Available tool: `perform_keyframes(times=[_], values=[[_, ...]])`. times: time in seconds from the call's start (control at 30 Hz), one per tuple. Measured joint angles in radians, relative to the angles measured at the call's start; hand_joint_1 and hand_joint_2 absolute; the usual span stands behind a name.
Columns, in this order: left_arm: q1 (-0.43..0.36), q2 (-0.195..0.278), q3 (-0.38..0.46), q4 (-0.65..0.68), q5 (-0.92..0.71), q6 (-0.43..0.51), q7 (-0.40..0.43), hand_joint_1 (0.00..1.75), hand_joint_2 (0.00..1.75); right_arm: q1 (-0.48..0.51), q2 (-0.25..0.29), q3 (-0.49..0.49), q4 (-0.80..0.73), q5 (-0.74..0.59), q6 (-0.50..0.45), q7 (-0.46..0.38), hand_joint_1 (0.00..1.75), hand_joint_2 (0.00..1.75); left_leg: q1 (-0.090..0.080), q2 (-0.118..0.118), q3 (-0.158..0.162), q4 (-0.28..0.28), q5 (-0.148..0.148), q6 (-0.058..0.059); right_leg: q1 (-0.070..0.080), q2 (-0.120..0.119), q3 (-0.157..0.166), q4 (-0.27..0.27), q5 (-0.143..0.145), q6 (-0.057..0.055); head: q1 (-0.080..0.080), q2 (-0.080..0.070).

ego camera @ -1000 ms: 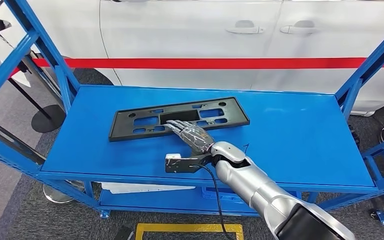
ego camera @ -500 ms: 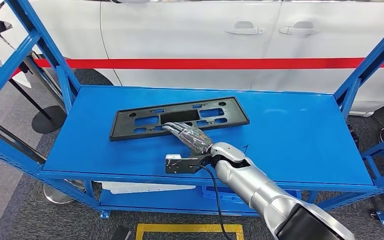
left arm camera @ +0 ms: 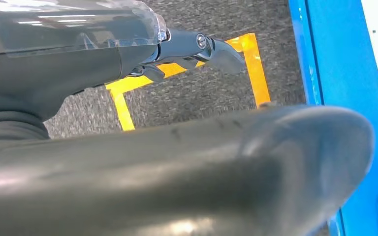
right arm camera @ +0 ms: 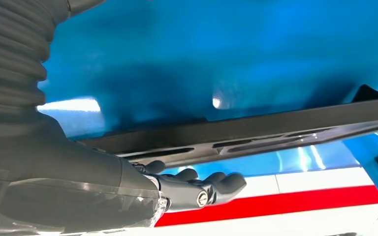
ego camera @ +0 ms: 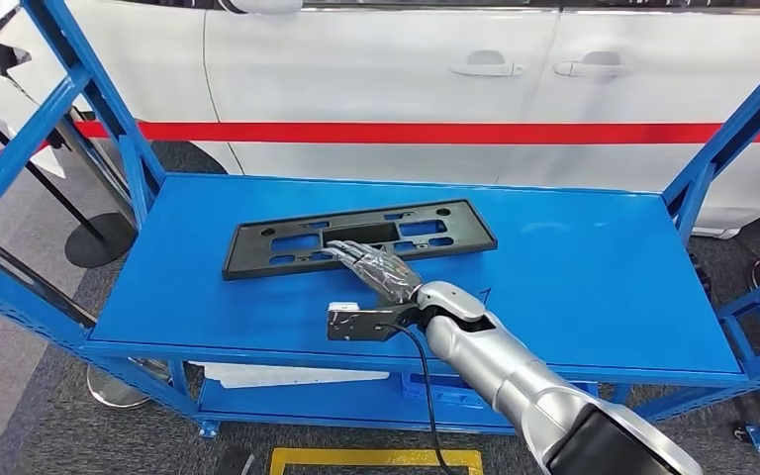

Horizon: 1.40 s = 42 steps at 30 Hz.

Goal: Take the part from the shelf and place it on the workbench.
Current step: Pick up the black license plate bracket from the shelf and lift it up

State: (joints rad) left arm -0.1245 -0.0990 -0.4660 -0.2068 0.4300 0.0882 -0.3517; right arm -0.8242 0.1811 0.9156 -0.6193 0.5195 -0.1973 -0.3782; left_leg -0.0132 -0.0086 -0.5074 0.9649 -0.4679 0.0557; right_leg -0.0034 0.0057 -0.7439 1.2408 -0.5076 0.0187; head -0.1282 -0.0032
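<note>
Head view, right hand [ego camera: 381, 270] fingers flat on black part [ego camera: 359, 237], blue shelf [ego camera: 574, 267], holding nothing, no writing legible

The left hand [left arm camera: 192, 49] hangs with fingers held out straight, holding nothing, above the grey carpet [left arm camera: 197, 93]; yellow floor tape [left arm camera: 256, 69] lies just beside the blue shelf [left arm camera: 344, 73].
</note>
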Motion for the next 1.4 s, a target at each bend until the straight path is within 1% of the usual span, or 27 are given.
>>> perform_keyframes(times=[0.03,0.07,0.1,0.13,0.17,0.2,0.23,0.27,0.33,0.37,0.4,0.43,0.5,0.53,0.57,0.6,0.67,0.7,0.73,0.77,0.8,0.9,1.03,1.17,1.3,1.33,1.4], values=[[0.001,0.000,0.001,0.000,0.000,0.002,0.002,0.00,0.00,0.003,0.001,0.000,0.000,0.000,0.003,0.002,0.00,1.75,0.001,0.000,0.002,0.001,-0.003,-0.003,-0.005,0.000,-0.022,0.031,-0.005,0.003,0.000,0.000],[0.002,0.000,0.002,0.000,0.000,0.003,0.004,0.00,0.00,0.004,0.002,0.000,0.000,0.000,0.007,0.004,0.00,1.75,0.003,-0.001,0.005,0.003,-0.007,-0.007,-0.010,-0.001,-0.025,0.025,0.009,0.005,0.000,0.000],[0.003,0.000,0.003,0.000,0.000,0.006,0.006,0.00,0.00,0.004,0.005,0.000,0.000,0.000,0.012,0.006,0.00,1.75,0.005,-0.002,0.011,0.005,-0.013,-0.012,-0.014,-0.002,-0.008,-0.019,0.043,0.007,0.000,0.000],[0.003,0.000,0.004,0.000,0.000,0.008,0.007,0.00,0.00,0.003,0.008,0.000,0.000,0.000,0.018,0.008,0.00,1.75,0.008,-0.002,0.017,0.008,-0.021,-0.018,-0.017,-0.002,0.020,-0.087,0.082,0.007,0.000,0.000],[0.003,0.000,0.005,0.000,0.000,0.012,0.008,0.00,0.00,0.001,0.010,0.000,0.000,-0.001,0.022,0.010,0.00,1.75,0.010,-0.002,0.022,0.012,-0.029,-0.025,-0.016,-0.002,0.047,-0.149,0.106,0.006,0.000,0.000],[0.002,-0.001,0.006,0.000,0.000,0.015,0.008,0.00,0.00,-0.001,0.013,0.000,0.001,-0.002,0.026,0.010,0.00,1.75,0.012,-0.002,0.023,0.016,-0.036,-0.033,-0.014,-0.002,0.067,-0.194,0.117,0.002,0.000,0.000],[0.003,-0.001,0.006,0.000,0.000,0.017,0.008,0.00,0.00,-0.003,0.015,0.000,0.001,-0.003,0.029,0.011,0.00,1.75,0.013,-0.002,0.023,0.020,-0.043,-0.041,-0.011,0.000,0.076,-0.215,0.117,-0.005,0.000,0.000],[0.003,-0.001,0.007,0.000,0.000,0.018,0.008,0.00,0.00,-0.004,0.017,0.000,0.001,-0.006,0.031,0.011,0.00,1.75,0.013,-0.002,0.024,0.023,-0.047,-0.048,-0.007,0.000,0.077,-0.216,0.108,-0.014,0.000,0.000],[0.006,-0.001,0.007,0.000,0.000,0.019,0.008,0.00,0.00,-0.005,0.021,0.000,0.002,-0.011,0.033,0.012,0.00,1.75,0.014,-0.001,0.029,0.029,-0.056,-0.060,-0.007,0.000,0.085,-0.219,0.110,-0.029,0.000,0.000],[0.006,-0.001,0.008,0.000,0.000,0.019,0.008,0.00,0.00,-0.006,0.022,0.000,0.002,-0.013,0.033,0.013,0.00,1.75,0.015,0.000,0.023,0.046,-0.064,-0.065,-0.008,0.000,0.091,-0.221,0.106,-0.035,0.000,0.000],[0.006,-0.001,0.008,0.000,0.000,0.019,0.008,0.00,0.00,-0.008,0.024,0.000,0.002,-0.015,0.033,0.012,0.00,1.75,0.017,0.001,0.006,0.081,-0.080,-0.070,-0.009,-0.001,0.097,-0.223,0.104,-0.040,0.000,0.000],[0.005,-0.001,0.009,0.000,0.000,0.019,0.008,0.00,0.00,-0.008,0.025,0.000,0.002,-0.016,0.033,0.012,0.00,1.75,0.019,0.002,-0.024,0.136,-0.103,-0.075,-0.010,-0.001,0.102,-0.225,0.101,-0.044,0.000,0.000],[0.007,-0.001,0.010,0.000,0.000,0.019,0.008,0.00,0.00,-0.004,0.026,0.000,0.002,-0.017,0.032,0.012,0.00,1.75,0.022,0.003,-0.102,0.266,-0.149,-0.081,-0.009,-0.001,0.108,-0.225,0.094,-0.050,0.000,0.000],[0.009,-0.001,0.010,0.000,-0.001,0.019,0.008,0.00,0.00,0.000,0.026,0.000,0.003,-0.017,0.031,0.012,0.00,1.75,0.023,0.003,-0.134,0.306,-0.155,-0.083,-0.008,-0.001,0.111,-0.224,0.090,-0.050,0.000,0.000],[0.010,-0.001,0.010,0.000,-0.001,0.018,0.008,0.00,0.00,0.003,0.026,0.000,0.003,-0.017,0.030,0.013,0.00,1.75,0.024,0.003,-0.149,0.311,-0.141,-0.083,-0.008,0.000,0.115,-0.224,0.087,-0.050,0.000,0.000],[0.011,-0.001,0.011,0.000,-0.001,0.018,0.010,0.00,0.00,0.006,0.026,0.000,0.003,-0.017,0.030,0.013,0.00,1.75,0.024,0.003,-0.147,0.279,-0.107,-0.083,-0.008,0.001,0.120,-0.223,0.083,-0.049,0.000,0.000],[0.009,-0.001,0.012,0.000,0.000,0.018,0.016,0.00,0.00,0.007,0.026,0.000,0.003,-0.017,0.030,0.014,0.00,1.75,0.024,0.004,-0.107,0.151,-0.020,-0.078,-0.008,0.002,0.132,-0.221,0.076,-0.045,0.000,0.000],[0.007,-0.001,0.013,0.000,0.000,0.018,0.018,0.00,0.00,0.006,0.026,0.000,0.003,-0.017,0.029,0.014,0.00,1.75,0.021,0.005,-0.090,0.097,0.000,-0.074,-0.007,0.003,0.134,-0.220,0.074,-0.041,0.000,0.000],[0.006,-0.001,0.013,0.000,0.000,0.018,0.020,0.00,0.00,0.007,0.026,0.000,0.003,-0.017,0.029,0.015,0.00,1.75,0.019,0.005,-0.080,0.063,0.013,-0.068,-0.006,0.003,0.135,-0.220,0.073,-0.036,0.000,0.000],[0.005,-0.001,0.013,0.000,0.000,0.018,0.022,0.00,0.00,0.007,0.026,0.000,0.003,-0.017,0.029,0.016,0.00,1.75,0.017,0.005,-0.077,0.051,0.012,-0.063,-0.004,0.003,0.135,-0.219,0.071,-0.031,0.000,0.000],[0.004,-0.001,0.013,0.000,0.000,0.018,0.023,0.00,0.00,0.008,0.026,0.000,0.003,-0.017,0.030,0.016,0.00,1.75,0.016,0.005,-0.076,0.046,0.014,-0.061,-0.002,0.002,0.134,-0.219,0.069,-0.033,0.000,0.000],[0.004,-0.002,0.014,0.000,0.000,0.019,0.025,0.00,0.00,0.008,0.026,0.000,0.002,-0.026,0.038,0.019,0.00,1.75,0.016,0.001,-0.076,0.043,0.027,-0.059,0.000,0.000,0.135,-0.222,0.070,-0.052,0.000,0.000],[0.005,-0.002,0.014,0.000,0.000,0.018,0.020,0.00,0.00,0.010,0.025,-0.011,0.000,-0.079,0.086,0.013,0.00,0.00,0.013,0.001,-0.077,0.043,0.028,-0.049,-0.002,0.000,0.138,-0.231,0.076,-0.046,0.000,0.000],[0.005,-0.002,0.014,0.000,-0.001,0.017,0.017,0.00,0.00,0.013,0.019,-0.040,0.000,-0.149,0.153,-0.006,0.00,1.75,0.012,0.001,-0.078,0.044,0.028,-0.043,-0.004,0.000,0.140,-0.236,0.079,-0.040,0.000,0.000],[0.004,-0.002,0.014,0.000,-0.001,0.016,0.018,0.00,0.00,0.010,0.017,-0.064,0.000,-0.201,0.201,-0.011,0.00,1.75,0.009,0.001,-0.080,0.045,0.027,-0.041,-0.008,0.000,0.140,-0.238,0.080,-0.019,0.000,0.000],[0.004,-0.002,0.014,0.000,-0.001,0.017,0.018,0.00,0.00,0.008,0.017,-0.068,0.000,-0.208,0.206,-0.011,0.00,1.75,0.008,0.001,-0.080,0.045,0.027,-0.041,-0.008,0.000,0.140,-0.238,0.080,-0.016,0.000,0.000],[0.004,-0.002,0.015,0.000,-0.001,0.017,0.018,0.00,0.00,0.004,0.017,-0.073,0.000,-0.214,0.211,-0.010,0.00,1.75,0.008,0.001,-0.080,0.046,0.027,-0.041,-0.009,0.000,0.140,-0.238,0.080,-0.014,0.000,0.000]])
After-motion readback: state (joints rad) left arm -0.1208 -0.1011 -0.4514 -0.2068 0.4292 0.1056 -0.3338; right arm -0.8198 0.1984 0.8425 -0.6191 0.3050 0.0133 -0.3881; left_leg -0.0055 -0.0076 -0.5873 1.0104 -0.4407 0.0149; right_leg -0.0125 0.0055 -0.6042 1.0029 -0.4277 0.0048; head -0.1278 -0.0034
